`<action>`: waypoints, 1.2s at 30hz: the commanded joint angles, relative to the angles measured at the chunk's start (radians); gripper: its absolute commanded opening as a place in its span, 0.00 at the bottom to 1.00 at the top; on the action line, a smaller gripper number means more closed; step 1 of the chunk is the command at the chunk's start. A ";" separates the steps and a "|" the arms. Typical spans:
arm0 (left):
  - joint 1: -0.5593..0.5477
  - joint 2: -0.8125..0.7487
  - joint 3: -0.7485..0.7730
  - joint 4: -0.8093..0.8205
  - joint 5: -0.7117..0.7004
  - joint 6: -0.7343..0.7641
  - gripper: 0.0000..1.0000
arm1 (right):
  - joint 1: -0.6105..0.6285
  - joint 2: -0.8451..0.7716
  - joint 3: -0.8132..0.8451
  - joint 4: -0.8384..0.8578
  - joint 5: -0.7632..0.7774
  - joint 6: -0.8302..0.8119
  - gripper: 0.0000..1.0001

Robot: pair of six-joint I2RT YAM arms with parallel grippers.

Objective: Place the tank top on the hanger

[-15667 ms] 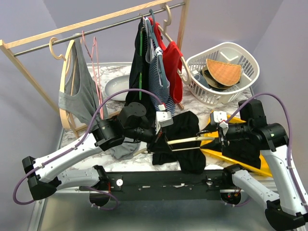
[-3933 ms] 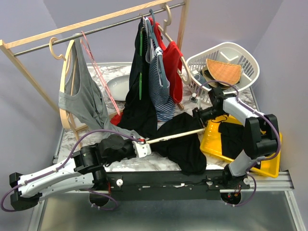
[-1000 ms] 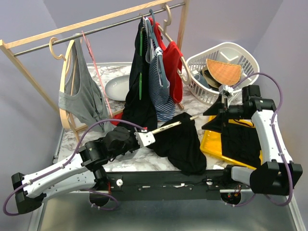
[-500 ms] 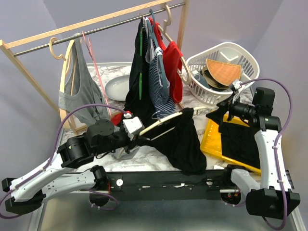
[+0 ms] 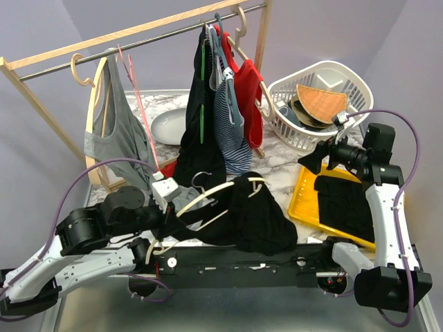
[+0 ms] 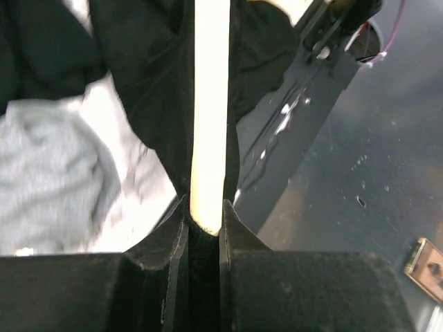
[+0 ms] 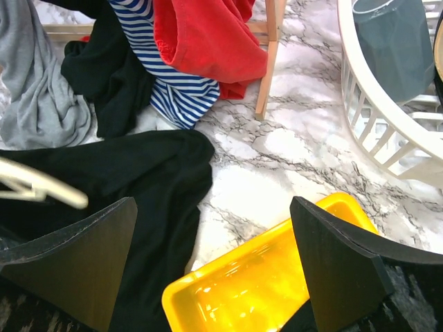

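**Tank top: limp load, take it at a strap or the hem**

I hold the hanger (image 6: 210,104) in the left end effector (image 6: 205,213). The jaws are clamped hard on one cream arm of it, about midway along. The right end effector (image 7: 212,202) stands fully open and grips nothing. It hangs above the gap between the tray (image 5: 299,200) and the black fabric.

The tank top (image 5: 259,218) lies bunched at the front of the tabletop (image 5: 277,162), with its upper part draped over the far arm of the hanger. A cream tip pokes out of the cloth there. I cannot tell which opening that arm passes through.

Handling notes, as I judge them:

1. The fabric is thin, light and has no stiffness. It sags and folds wherever it is unsupported.
2. It slides easily on smooth wood, so tilting the hanger risks shedding it.
3. A pinch in the middle of the heap may catch two layers. I take a single edge instead: a shoulder strap or the hem nearest the open jaws.
4. I pull gently, because the cloth can snag on the hanger tip.
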State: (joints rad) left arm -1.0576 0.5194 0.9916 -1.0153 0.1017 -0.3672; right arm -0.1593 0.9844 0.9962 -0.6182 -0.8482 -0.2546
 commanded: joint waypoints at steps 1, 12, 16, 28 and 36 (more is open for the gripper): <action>0.004 -0.056 0.103 -0.169 -0.141 -0.133 0.00 | -0.008 0.013 -0.007 0.025 0.028 0.015 1.00; 0.004 0.073 0.271 -0.348 -0.442 -0.243 0.00 | -0.008 0.020 -0.011 0.032 0.047 0.021 1.00; 0.004 0.097 0.364 -0.411 -0.522 -0.266 0.00 | -0.008 0.020 -0.010 0.034 0.051 0.021 1.00; 0.005 0.189 0.571 -0.503 -0.628 -0.299 0.00 | -0.008 0.022 -0.008 0.037 0.064 0.026 1.00; 0.013 0.174 0.619 -0.505 -0.573 -0.214 0.00 | -0.008 0.019 -0.010 0.037 0.064 0.028 1.00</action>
State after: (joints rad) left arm -1.0523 0.7258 1.5772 -1.3964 -0.4599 -0.6342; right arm -0.1593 1.0042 0.9962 -0.5991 -0.8028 -0.2356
